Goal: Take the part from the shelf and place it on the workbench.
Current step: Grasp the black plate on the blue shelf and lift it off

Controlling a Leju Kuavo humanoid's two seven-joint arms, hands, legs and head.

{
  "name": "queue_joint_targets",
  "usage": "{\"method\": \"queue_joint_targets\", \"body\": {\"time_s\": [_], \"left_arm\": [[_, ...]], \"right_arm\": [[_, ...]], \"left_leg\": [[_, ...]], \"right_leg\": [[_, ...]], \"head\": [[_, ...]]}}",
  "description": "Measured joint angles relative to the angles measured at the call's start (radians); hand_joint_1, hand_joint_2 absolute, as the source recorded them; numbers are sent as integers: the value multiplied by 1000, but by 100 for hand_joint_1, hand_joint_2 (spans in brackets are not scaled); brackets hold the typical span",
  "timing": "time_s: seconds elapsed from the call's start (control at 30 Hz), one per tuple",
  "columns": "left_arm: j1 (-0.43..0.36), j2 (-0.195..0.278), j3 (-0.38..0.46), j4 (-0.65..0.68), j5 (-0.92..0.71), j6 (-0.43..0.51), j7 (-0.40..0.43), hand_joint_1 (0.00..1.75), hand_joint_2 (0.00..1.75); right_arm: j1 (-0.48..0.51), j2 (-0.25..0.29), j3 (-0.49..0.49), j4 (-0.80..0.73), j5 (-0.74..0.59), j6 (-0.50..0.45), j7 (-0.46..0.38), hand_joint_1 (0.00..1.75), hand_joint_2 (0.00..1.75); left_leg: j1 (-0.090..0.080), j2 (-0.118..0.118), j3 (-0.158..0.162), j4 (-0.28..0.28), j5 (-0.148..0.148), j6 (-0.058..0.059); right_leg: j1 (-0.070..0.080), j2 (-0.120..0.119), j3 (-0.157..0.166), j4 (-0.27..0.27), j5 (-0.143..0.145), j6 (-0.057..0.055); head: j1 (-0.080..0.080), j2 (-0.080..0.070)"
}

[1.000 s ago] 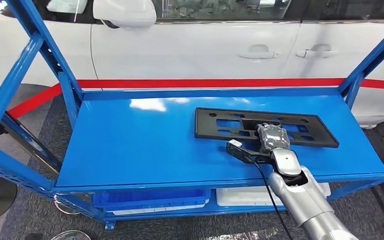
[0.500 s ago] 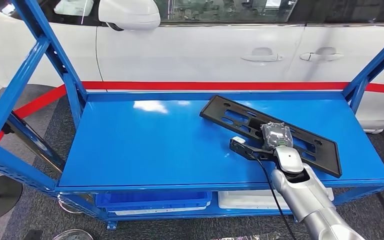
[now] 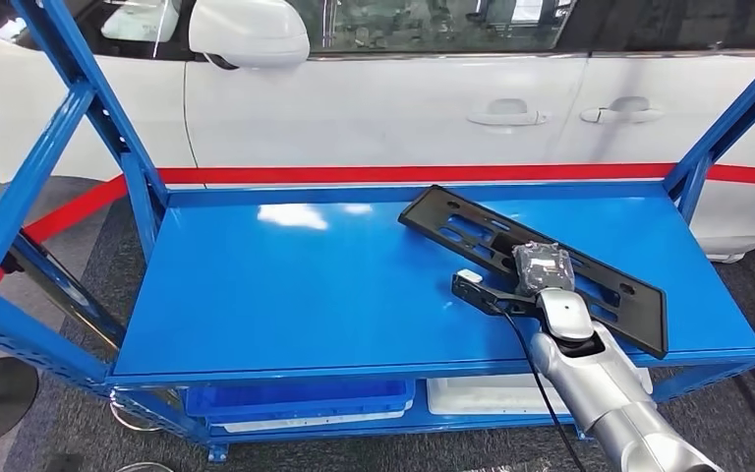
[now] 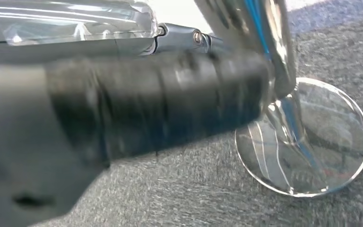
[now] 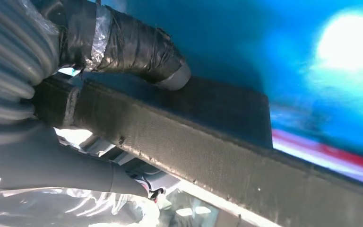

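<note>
The part is a long black plastic plate with cut-outs [image 3: 472, 228]. It lies slantwise over the right half of the blue shelf top [image 3: 295, 285], with its near end over the shelf's front right corner. My right hand [image 3: 543, 267] grips the plate near its middle, fingers over its top face. In the right wrist view the thumb [image 5: 123, 45] presses one face of the plate's dark edge [image 5: 208, 151], which crosses the picture. My left hand [image 4: 137, 104] is a dark blur above grey carpet, and how its fingers lie cannot be made out.
A white car [image 3: 403, 108] stands close behind the shelf. Blue uprights [image 3: 69, 118] frame both ends. A blue bin [image 3: 295, 395] and a white tray [image 3: 472, 388] sit on the lower level. A round shiny stand base [image 4: 307, 142] rests on the carpet.
The plate has swung from lying along the shelf's back to a slant, its right end now toward the front corner. My right hand has kept hold of it. The view shifted slightly.
</note>
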Motion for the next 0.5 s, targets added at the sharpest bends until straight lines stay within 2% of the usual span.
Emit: {"method": "queue_joint_targets", "body": {"time_s": [0.07, 0.1, 0.17, 0.2, 0.23, 0.27, 0.33, 0.4, 0.43, 0.5], "left_arm": [[-1, 0, 0, 0, 6, -8, -8, 0, 175], [-1, 0, 0, 0, 9, -11, -10, 0, 175], [-1, 0, 0, 0, 14, -17, -13, 0, 175], [-1, 0, 1, 0, 16, -20, -13, 0, 175], [-1, 0, 2, 0, 18, -23, -12, 0, 175], [-1, 0, 3, 0, 20, -26, -11, 0, 175], [-1, -1, 6, 0, 26, -35, -10, 0, 175], [-1, -2, 9, 1, 35, -49, -7, 0, 175], [-1, -3, 10, 1, 37, -57, -3, 0, 175], [-1, -5, 14, 2, 43, -71, 10, 0, 175]], "right_arm": [[4, -2, 0, 1, -3, -28, -12, 175, 175], [6, -4, 0, 0, -6, -40, -19, 175, 175], [15, -6, 0, -9, -15, -63, -34, 175, 175], [23, -8, 0, -18, -22, -73, -41, 175, 175], [31, -10, 0, -29, -30, -83, -49, 175, 175], [40, -13, 0, -44, -38, -89, -57, 175, 175], [55, -23, -1, -83, -56, -95, -72, 175, 175], [67, -34, -5, -133, -74, -96, -86, 175, 175], [72, -39, -9, -161, -87, -95, -95, 175, 175], [89, -53, -18, -233, -126, -85, -118, 175, 175]], "left_leg": [[2, 3, -2, -2, 5, 11], [3, 4, -3, -3, 8, 15], [3, 5, -6, -3, 9, 18], [3, 6, -7, -3, 9, 18], [3, 6, -7, -3, 8, 19], [3, 5, -6, -3, 7, 19], [3, 2, -2, -4, 5, 18], [2, 1, -3, -5, 5, 11], [1, 0, -4, -7, 8, 6], [2, 0, -6, -14, 15, -7]], "right_leg": [[-3, 0, -14, 29, -20, 8], [-5, -1, -33, 70, -45, 13], [-9, -2, -93, 199, -110, 22], [-11, -2, -120, 255, -128, 24], [-12, -2, -135, 282, -130, 25], [-14, -2, -133, 271, -111, 24], [-15, -2, -84, 151, -39, 17], [-10, 1, -34, 37, 9, 9], [-6, 2, -24, 12, 15, 6], [-2, 1, -23, 1, 19, 0]], "head": [[2, 0], [4, 0], [7, 0], [8, 0], [8, 0], [8, 0], [8, 0], [8, 0], [7, 0], [7, 0]]}}
